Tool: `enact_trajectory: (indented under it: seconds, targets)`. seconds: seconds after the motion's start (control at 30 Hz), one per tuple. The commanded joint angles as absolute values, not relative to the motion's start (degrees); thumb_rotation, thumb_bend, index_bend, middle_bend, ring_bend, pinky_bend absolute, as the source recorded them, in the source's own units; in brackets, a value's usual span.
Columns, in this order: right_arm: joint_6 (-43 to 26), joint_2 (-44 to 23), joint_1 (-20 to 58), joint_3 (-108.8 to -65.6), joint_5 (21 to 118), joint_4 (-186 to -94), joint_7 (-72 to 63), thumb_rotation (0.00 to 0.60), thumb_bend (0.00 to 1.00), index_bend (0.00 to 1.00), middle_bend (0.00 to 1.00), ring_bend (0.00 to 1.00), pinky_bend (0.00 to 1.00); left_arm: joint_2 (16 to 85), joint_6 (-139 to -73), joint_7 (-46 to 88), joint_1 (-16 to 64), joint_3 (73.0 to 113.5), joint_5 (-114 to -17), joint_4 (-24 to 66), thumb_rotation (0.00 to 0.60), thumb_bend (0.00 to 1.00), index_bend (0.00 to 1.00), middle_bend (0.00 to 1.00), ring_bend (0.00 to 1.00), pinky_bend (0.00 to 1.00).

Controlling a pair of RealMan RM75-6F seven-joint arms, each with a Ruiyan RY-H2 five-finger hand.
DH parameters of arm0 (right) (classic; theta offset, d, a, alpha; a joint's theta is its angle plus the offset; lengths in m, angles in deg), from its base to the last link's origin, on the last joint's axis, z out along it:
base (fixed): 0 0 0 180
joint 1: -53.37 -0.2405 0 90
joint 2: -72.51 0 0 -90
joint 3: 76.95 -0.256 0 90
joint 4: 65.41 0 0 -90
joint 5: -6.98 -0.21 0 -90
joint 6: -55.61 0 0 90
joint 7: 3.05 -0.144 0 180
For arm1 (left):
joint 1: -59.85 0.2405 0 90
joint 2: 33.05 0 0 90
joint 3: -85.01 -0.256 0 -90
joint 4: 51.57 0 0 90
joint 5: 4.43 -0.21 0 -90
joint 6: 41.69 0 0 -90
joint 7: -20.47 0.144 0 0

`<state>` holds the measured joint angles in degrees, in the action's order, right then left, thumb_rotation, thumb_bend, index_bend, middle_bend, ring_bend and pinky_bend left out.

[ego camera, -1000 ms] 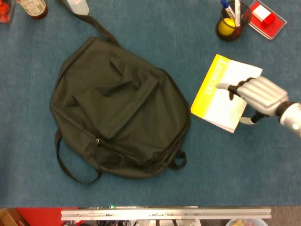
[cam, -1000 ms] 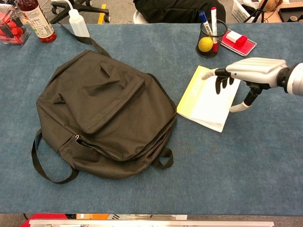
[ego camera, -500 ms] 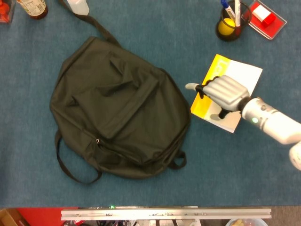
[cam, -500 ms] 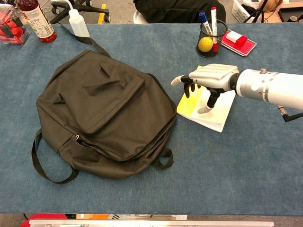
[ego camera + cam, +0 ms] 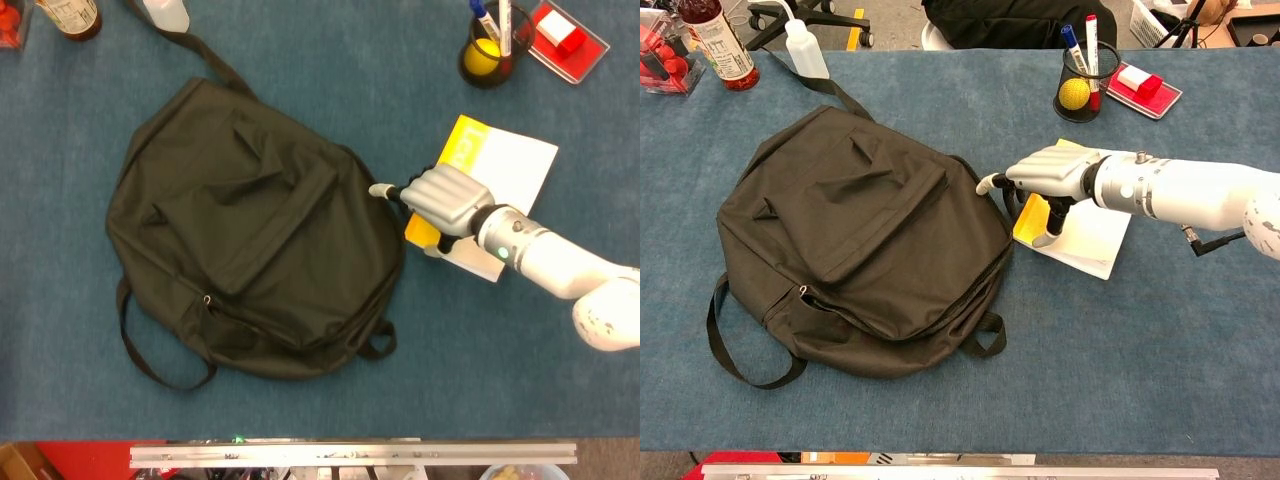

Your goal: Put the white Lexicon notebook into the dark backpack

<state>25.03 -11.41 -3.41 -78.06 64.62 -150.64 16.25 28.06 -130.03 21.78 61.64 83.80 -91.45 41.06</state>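
The white Lexicon notebook (image 5: 505, 170) lies flat on the blue table (image 5: 520, 360), just right of the dark backpack (image 5: 240, 230). Its cover is white with a yellow band along the spine side, where grey lettering runs. The right robot hand (image 5: 435, 198) is down at the notebook's lower left corner, palm down, fingers extended toward the backpack's edge and thumb pointing down to the cover; it holds nothing. The backpack rests flat and closed. A pen cup (image 5: 487, 45) stands behind the notebook.
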Motion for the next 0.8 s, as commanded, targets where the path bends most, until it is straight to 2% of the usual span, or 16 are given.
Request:
enact_trajectory:
  seconds: [0.03, 0.37, 0.57, 0.8]
  targets:
    - [25.51, -10.90, -4.05, -76.91, 63.82, -151.58, 17.15, 0.600, 0.16, 0.13, 0.39, 0.30, 0.26, 28.04, -130.16, 21.65, 61.74, 83.72, -91.62, 41.04, 0.600, 0.27, 0.23, 0.29, 0.27, 0.28]
    - [23.17, -2.42, -1.32, -71.76, 69.65, -161.49, 17.06, 0.600, 0.16, 0.13, 0.40, 0.30, 0.26, 28.11, -130.04, 21.16, 61.76, 83.39, -92.32, 40.98, 0.600, 0.27, 0.23, 0.29, 0.27, 0.28]
    - [21.15, 5.88, 2.72, -66.98, 76.36, -166.31, 14.70, 0.600, 0.16, 0.13, 0.41, 0.33, 0.27, 27.88, -130.22, 20.60, 61.91, 83.29, -92.50, 41.09, 0.600, 0.27, 0.23, 0.29, 0.27, 0.28]
    - [16.88, 12.29, 6.77, -66.34, 82.95, -167.36, 7.93, 0.600, 0.16, 0.13, 0.41, 0.34, 0.26, 27.84, -130.04, 20.87, 61.81, 83.02, -93.12, 41.48, 0.600, 0.27, 0.23, 0.29, 0.27, 0.28]
